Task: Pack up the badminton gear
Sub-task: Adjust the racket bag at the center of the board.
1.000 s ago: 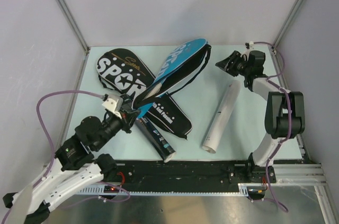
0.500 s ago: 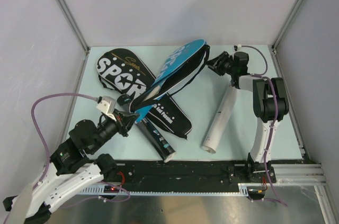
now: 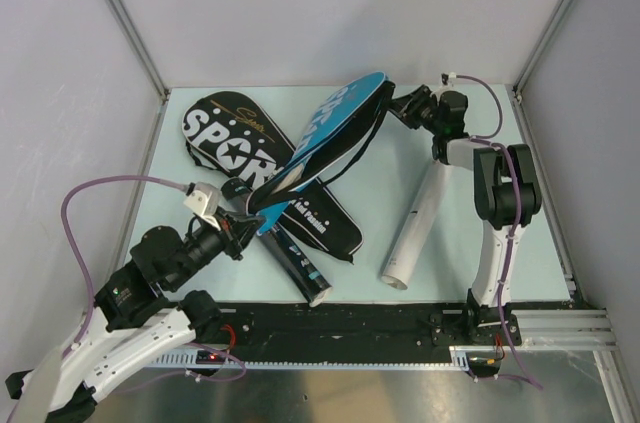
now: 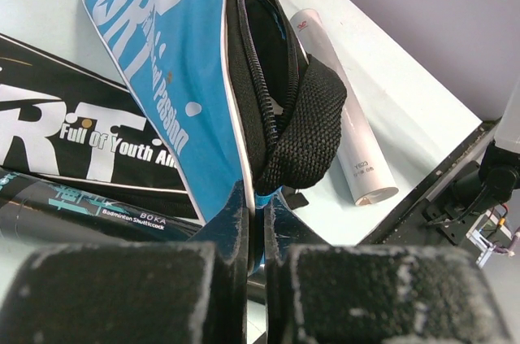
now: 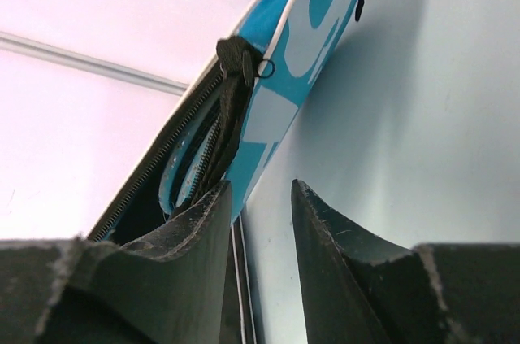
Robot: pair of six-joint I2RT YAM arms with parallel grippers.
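At the middle of the table [image 3: 385, 193], the blue cover [image 3: 335, 123] lies slantwise across the black cover [image 3: 222, 135], zip side turned to the right. My left gripper [image 3: 245, 220] has its jaws pressed together on the blue cover's narrow handle end, the fabric nipped between the pads. Over at the far side, my right gripper [image 3: 402, 106] sits at the cover's wide head, jaws apart with a clear gap. The zipped rim is just beside one finger [image 5: 203, 222]; touching or not, I can't tell. The white tube [image 3: 420, 213] lies off to the right. The black tube [image 3: 298, 263] is near the front, one end under the blue cover's tip.
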